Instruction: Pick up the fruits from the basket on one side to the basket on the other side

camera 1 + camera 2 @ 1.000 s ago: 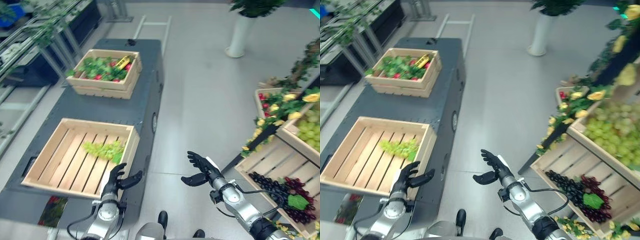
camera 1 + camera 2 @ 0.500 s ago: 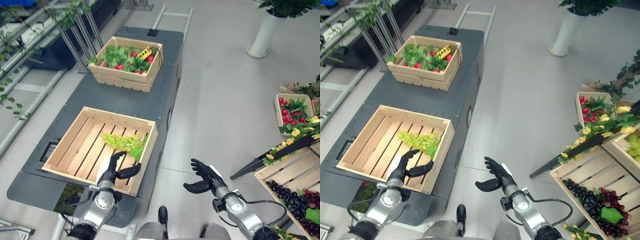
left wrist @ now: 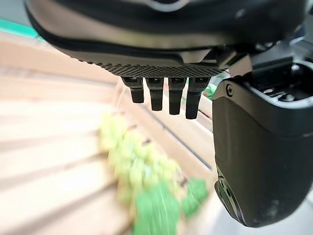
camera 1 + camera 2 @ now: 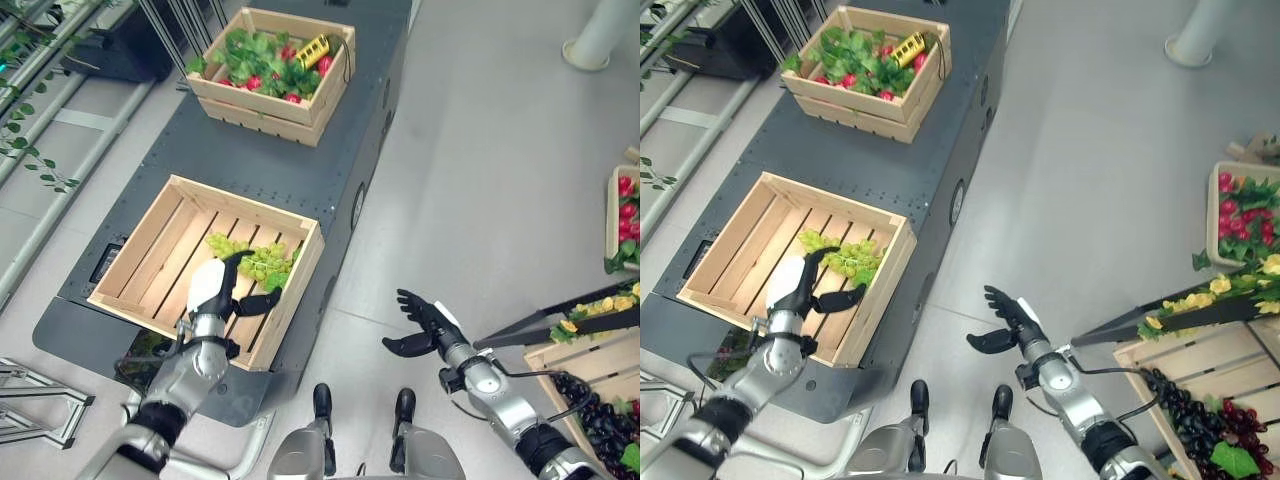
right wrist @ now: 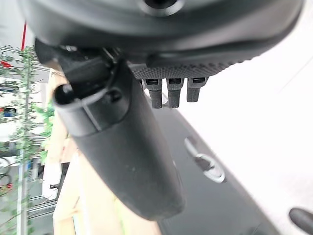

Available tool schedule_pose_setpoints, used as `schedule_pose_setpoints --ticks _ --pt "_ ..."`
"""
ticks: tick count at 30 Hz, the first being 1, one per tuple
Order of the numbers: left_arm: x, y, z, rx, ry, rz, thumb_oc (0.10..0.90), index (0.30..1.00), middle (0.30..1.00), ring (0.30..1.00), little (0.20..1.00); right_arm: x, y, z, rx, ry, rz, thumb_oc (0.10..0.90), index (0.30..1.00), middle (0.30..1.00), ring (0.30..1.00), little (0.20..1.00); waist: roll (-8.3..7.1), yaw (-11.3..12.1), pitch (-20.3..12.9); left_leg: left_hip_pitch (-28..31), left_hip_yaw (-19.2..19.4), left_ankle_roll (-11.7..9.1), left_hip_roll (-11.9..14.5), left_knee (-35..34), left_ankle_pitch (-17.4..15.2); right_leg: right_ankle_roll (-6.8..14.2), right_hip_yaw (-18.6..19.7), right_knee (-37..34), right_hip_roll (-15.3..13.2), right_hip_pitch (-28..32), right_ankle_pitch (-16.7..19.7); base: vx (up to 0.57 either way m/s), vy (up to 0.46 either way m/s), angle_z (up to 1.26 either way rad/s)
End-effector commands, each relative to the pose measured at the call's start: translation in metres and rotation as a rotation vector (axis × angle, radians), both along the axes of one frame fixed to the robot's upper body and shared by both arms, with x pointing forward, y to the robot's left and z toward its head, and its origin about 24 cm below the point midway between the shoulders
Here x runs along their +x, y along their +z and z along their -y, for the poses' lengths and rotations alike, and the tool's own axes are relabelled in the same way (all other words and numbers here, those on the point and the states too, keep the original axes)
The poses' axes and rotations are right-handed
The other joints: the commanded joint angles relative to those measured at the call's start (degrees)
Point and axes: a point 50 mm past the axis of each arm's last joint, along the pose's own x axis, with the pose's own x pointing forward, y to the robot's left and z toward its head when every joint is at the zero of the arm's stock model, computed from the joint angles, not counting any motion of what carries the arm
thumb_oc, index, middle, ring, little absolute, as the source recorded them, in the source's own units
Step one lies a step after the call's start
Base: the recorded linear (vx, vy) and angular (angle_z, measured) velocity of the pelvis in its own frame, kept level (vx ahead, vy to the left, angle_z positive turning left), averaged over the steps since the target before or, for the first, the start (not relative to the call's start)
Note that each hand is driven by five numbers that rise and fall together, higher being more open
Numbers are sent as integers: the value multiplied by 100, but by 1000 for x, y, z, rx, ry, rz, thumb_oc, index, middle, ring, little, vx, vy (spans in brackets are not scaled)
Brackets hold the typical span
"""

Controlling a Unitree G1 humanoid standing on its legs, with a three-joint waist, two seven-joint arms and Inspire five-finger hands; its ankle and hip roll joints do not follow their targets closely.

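A bunch of green grapes [image 4: 254, 262] lies in the near wooden crate [image 4: 137, 247] on the dark cart [image 4: 260, 175]. My left hand [image 4: 212, 290] hovers open over the crate's near right part, its fingers reaching toward the grapes [image 3: 142, 166] without holding them. My right hand [image 4: 424, 322] hangs open over the floor to the right of the cart, empty. At the right stands a wooden crate [image 4: 1140, 365] with dark purple grapes [image 4: 1185, 408].
A second crate [image 4: 290, 110] of leafy greens, red fruit and a yellow item sits farther back on the cart. A small crate of red fruit [image 4: 1238, 208] and a stand with yellow flowers [image 4: 1200, 298] are at right. A white column base [image 4: 600, 35] stands far back.
The camera has swung left and down, so the whole scene shifted. My left hand has risen from the crate's front edge to over its inside, near the grapes. The right hand stays open.
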Motion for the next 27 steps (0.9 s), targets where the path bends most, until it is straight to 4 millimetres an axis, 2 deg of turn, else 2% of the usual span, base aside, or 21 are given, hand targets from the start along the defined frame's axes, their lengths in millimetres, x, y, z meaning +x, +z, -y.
schedule_pose_setpoints --ticks 1,4,9,10,16,24,27 --pt "22 71 -32 160 84 294 800 900 900 900 900 11 24 -24 94 87 127 800 900 900 900 900 -185 -73 76 -533 -8 -251 118 969 -628 -344 -77 1155 -289 -276 -877 -15 125 -9" --pt "29 90 -44 311 123 301 800 900 900 900 900 15 27 -24 75 114 129 800 900 900 900 900 -214 -174 360 -803 53 -267 128 1249 -659 -384 16 1385 -282 -569 -915 -18 119 -6" --pt "35 113 -54 379 203 368 800 900 900 900 900 19 30 -22 32 134 138 800 900 900 900 900 -273 -242 604 -1116 124 -260 130 1609 -732 -432 106 1677 -268 -894 -980 -18 129 -2" --pt "37 127 -58 418 235 402 800 900 900 900 900 22 33 -20 19 134 154 800 900 900 900 900 -314 -252 735 -1308 142 -238 140 1876 -812 -453 133 1878 -273 -1084 -1023 -32 100 -3" --pt "43 157 -69 554 294 384 800 900 900 900 900 31 44 -19 -3 133 192 800 900 900 900 900 -452 -255 760 -2059 151 -182 182 2472 -1001 -451 218 2387 -262 -1832 -1105 -17 88 3" --pt "49 176 -69 786 258 302 800 900 900 900 900 38 52 -14 -20 126 198 800 900 900 900 900 -567 -269 760 -2632 239 -124 197 2755 -1093 -424 263 2668 -216 -2427 -1114 -9 81 3" --pt "52 194 -67 912 263 272 800 900 900 900 900 44 59 -10 -32 130 212 800 900 900 900 900 -594 -270 760 -2881 284 -88 206 2882 -1149 -407 266 2802 -230 -2693 -1125 -22 79 3"
